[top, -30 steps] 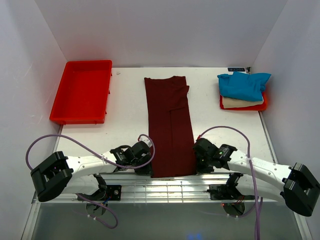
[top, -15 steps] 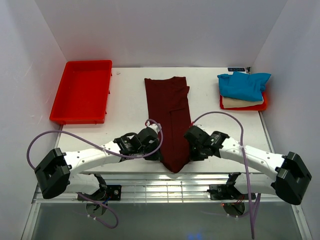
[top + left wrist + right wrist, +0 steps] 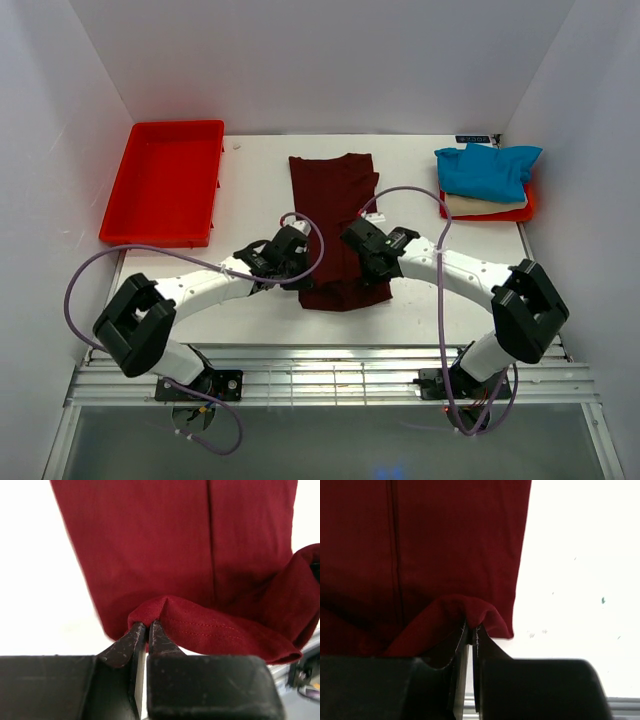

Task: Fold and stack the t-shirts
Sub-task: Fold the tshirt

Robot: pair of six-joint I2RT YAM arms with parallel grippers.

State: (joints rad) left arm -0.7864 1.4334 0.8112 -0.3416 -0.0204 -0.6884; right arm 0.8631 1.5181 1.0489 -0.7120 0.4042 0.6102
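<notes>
A dark maroon t-shirt (image 3: 335,205) lies as a long narrow strip down the middle of the table, its near end lifted and carried back over itself. My left gripper (image 3: 300,262) is shut on the left corner of that hem (image 3: 150,615). My right gripper (image 3: 362,258) is shut on the right corner (image 3: 475,617). Between them the raised hem sags in a fold (image 3: 235,630) above the lower layer (image 3: 420,540). A bright blue t-shirt (image 3: 487,168) sits on a cream one (image 3: 480,206) at the far right.
A red tray (image 3: 165,185) stands at the far left. Another red tray (image 3: 528,208) holds the blue and cream shirts at the right by the side wall. Purple cables loop above both arms. The table's metal rail (image 3: 330,375) runs along the near edge.
Both grippers have moved away from the near edge toward the middle, carrying the maroon shirt's near hem up and over the rest of the shirt, so the strip now looks much shorter.
</notes>
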